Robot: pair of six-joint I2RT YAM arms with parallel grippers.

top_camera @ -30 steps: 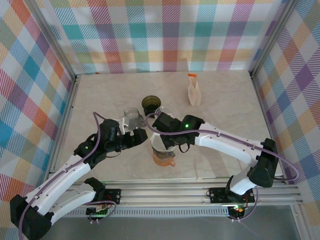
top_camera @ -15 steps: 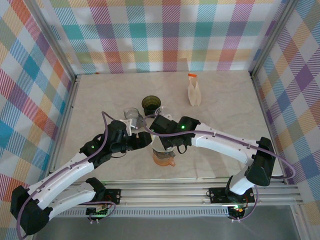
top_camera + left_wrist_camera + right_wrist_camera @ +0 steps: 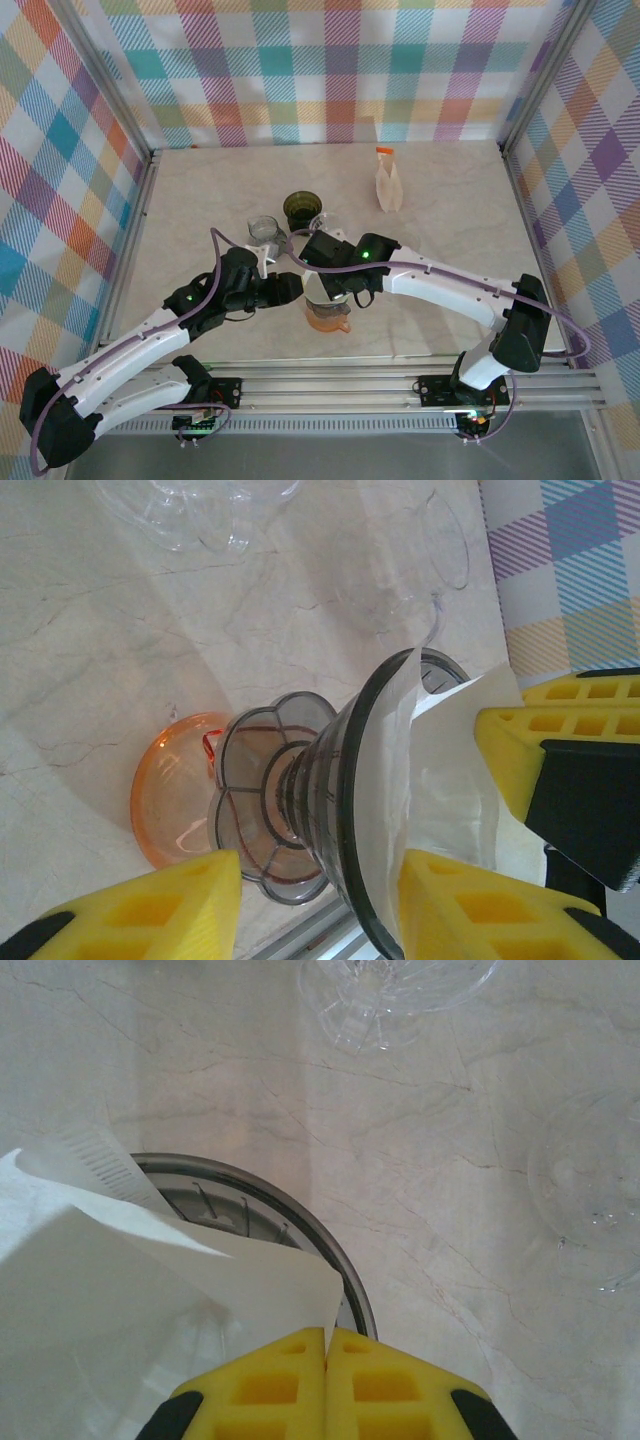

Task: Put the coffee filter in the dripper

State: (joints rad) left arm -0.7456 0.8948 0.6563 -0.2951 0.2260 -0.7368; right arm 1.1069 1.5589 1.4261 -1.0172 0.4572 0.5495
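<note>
Right gripper pinches the paper filter inside the dripper; left gripper straddles the dripper, grip unclear.

The left arm and right arm have white shells, black joints, a looping purple cable each, and seemingly green lights. Finger pads are gridded yellow.

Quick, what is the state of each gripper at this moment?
Left gripper: partly closed, one finger on each side of the dripper.
Right gripper: closed, holding the coffee filter.
</note>
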